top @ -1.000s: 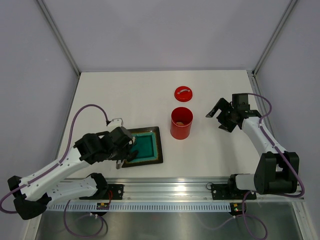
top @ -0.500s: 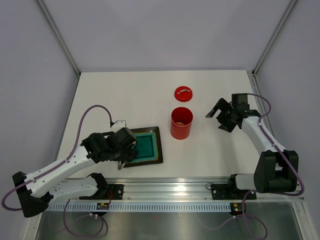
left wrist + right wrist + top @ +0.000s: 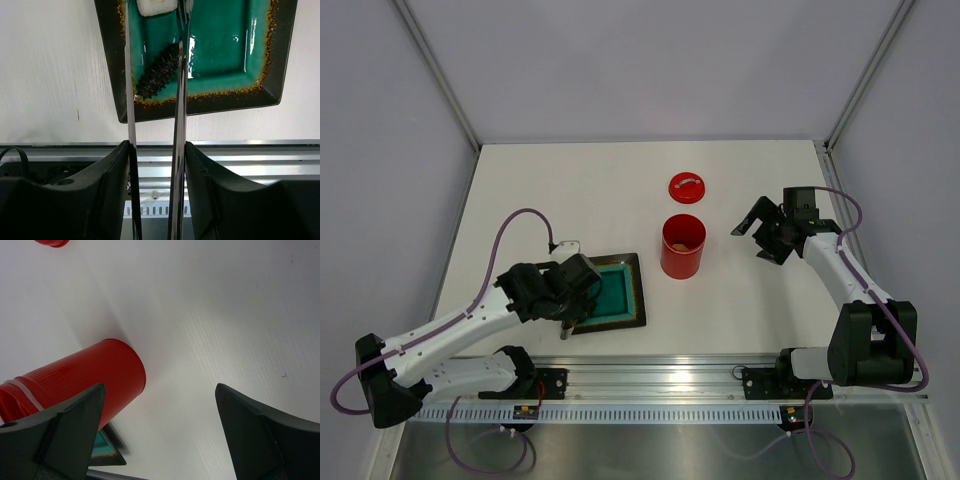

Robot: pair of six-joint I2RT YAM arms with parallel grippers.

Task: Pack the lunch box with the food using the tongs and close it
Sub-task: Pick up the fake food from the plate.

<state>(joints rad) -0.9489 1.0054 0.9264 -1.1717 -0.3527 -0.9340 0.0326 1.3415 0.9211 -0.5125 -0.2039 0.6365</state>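
Note:
My left gripper is shut on the silver tongs, whose two slim arms reach out over the dark square plate. A dark spiky stick of food lies on the teal centre between the tong arms, with a white cube beyond it. In the top view the left gripper hovers over the plate's left part. The red lunch box stands open with a brownish piece inside. Its red lid lies behind it. My right gripper is open and empty, to the right of the lunch box.
The plate sits near the table's front edge, just ahead of the metal rail. The lid's edge and a plate corner show in the right wrist view. Grey walls close off the table on three sides.
My left arm has come down a little over the plate, and the tong arms have hardly drawn closer together. The right arm has barely moved.

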